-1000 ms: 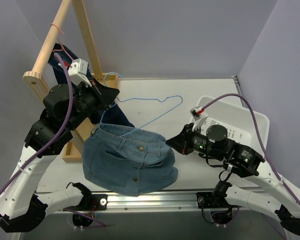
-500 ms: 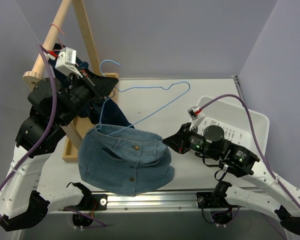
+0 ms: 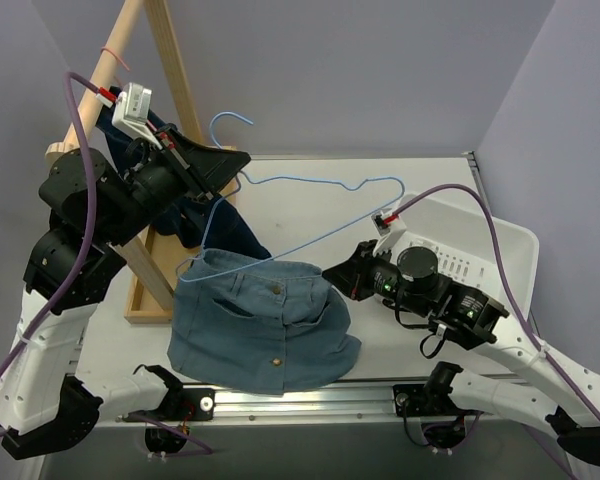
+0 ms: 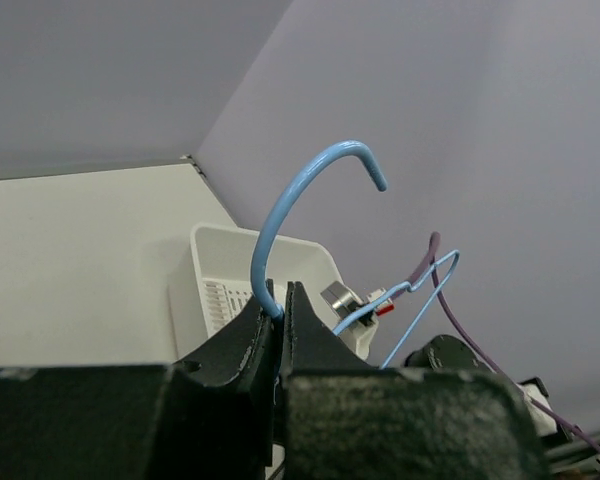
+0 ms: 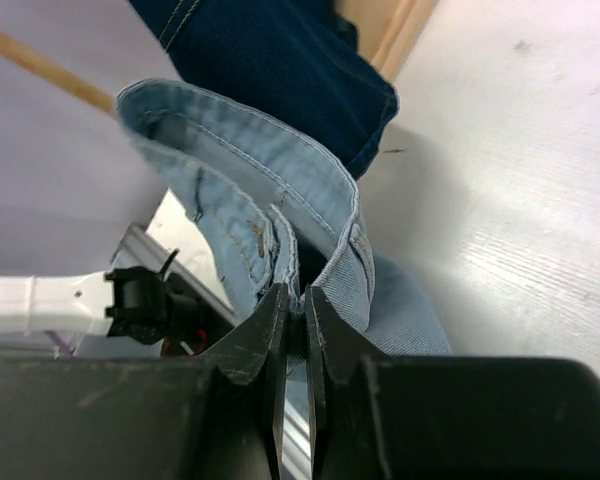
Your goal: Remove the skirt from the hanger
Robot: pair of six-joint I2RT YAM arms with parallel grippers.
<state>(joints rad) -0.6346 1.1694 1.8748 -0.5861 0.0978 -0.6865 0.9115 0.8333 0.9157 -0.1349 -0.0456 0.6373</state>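
Tools both clamped: left tool (image 4: 279,305) raised on hanger (image 4: 346,147); right tool (image 5: 292,300) low, apparently on skirt (image 3: 260,325).

I read no legible text. Dark rows on the white bin (image 3: 518,236), at the right edge, are slots.

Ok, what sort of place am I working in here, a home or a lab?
Most likely a lab test cell, not a home: plain lilac walls close in a white table, a wooden rack serves as the clothes rail, and a metal rail runs along the near edge.
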